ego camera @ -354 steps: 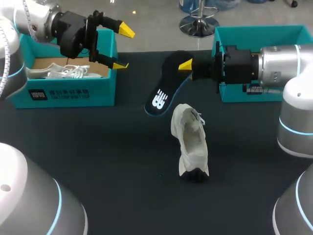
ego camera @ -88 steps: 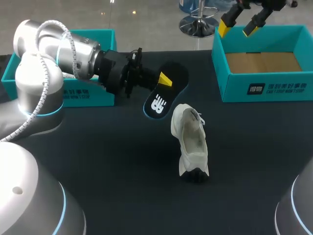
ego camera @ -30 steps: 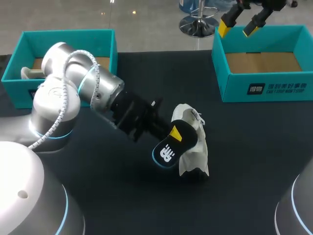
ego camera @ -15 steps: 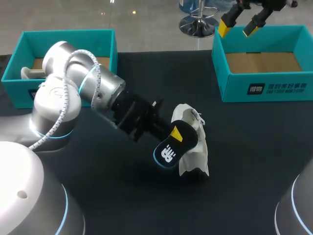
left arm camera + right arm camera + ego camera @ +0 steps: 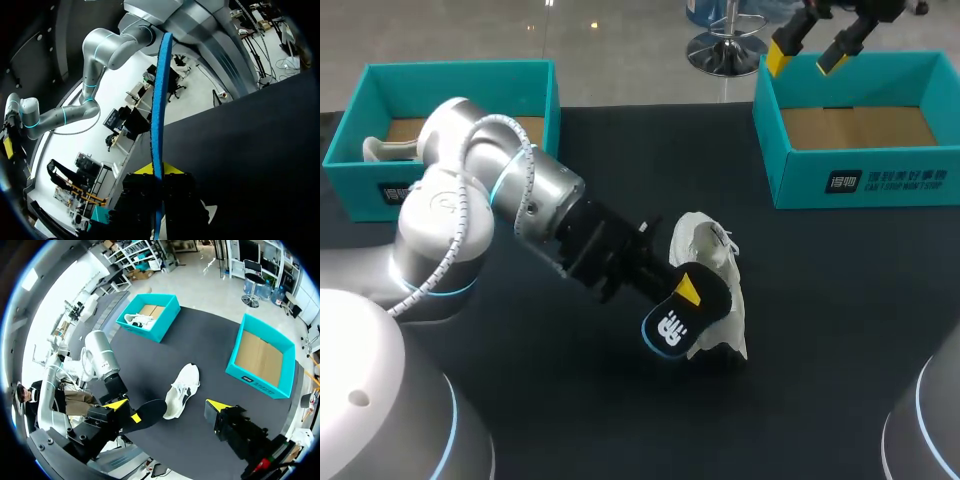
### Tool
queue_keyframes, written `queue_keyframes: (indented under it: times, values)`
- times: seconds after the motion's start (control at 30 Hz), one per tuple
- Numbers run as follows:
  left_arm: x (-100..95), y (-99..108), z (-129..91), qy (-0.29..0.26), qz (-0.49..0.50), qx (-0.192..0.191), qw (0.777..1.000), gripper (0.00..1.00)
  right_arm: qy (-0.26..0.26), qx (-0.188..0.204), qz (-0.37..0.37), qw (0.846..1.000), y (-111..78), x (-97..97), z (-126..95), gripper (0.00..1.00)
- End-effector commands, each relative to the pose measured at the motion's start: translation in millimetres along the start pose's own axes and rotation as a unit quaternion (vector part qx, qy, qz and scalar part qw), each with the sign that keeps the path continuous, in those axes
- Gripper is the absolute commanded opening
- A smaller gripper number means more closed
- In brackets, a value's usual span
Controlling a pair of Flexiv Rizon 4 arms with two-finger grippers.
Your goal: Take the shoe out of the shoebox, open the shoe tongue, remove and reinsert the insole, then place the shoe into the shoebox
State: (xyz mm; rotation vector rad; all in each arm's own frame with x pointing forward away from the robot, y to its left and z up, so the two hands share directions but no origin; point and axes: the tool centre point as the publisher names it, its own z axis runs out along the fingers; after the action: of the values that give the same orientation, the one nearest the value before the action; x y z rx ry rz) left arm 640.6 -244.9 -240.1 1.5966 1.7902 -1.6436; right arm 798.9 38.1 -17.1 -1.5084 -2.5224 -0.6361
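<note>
One step was in hand, as I judged it: putting the insole back. The left gripper (image 5: 682, 295) pinched the black, blue-edged insole (image 5: 682, 318) between its fingers and held it tilted against the shoe's heel end. The white shoe (image 5: 705, 250) stood on the table; whether the insole's tip had entered its opening could not be told. Well beyond the shoe, the right gripper (image 5: 812, 45) hung over the empty teal shoebox (image 5: 850, 180), fingers spread and holding nothing. The next move called for aiming the insole into the opening and sliding it toward the toe, since the unsteadied shoe might tip.
</note>
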Motion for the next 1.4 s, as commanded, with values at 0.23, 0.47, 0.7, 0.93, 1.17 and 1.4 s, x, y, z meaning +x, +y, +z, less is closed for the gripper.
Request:
queue_keyframes:
  times: [0.23,0.47,0.7,0.93,1.17,1.4]
  values:
    - [18.3,9,27,-0.029,-0.036,-0.008,0.999,0.00,0.000,0.001,0.000,1.000,1.1,-0.1,0,1.00]
    - [20.1,9,10,-0.035,-0.039,-0.022,0.998,0.00,0.000,0.001,0.000,1.000,1.1,-0.1,0,1.00]
    - [21.8,21,-6,-0.043,-0.048,-0.039,0.997,0.00,0.000,0.001,0.000,1.000,1.1,-0.1,0,1.00]
    - [21.2,29,-4,-0.049,-0.049,-0.040,0.997,0.00,0.000,0.001,0.000,1.000,1.1,-0.1,0,1.00]
    - [11.5,21,0,-0.051,-0.038,-0.028,0.998,0.00,0.000,0.001,0.000,1.000,1.1,-0.1,0,1.00]
    - [3.0,21,10,-0.050,-0.029,-0.018,0.998,0.00,0.000,0.001,0.000,1.000,1.1,-0.1,0,1.00]
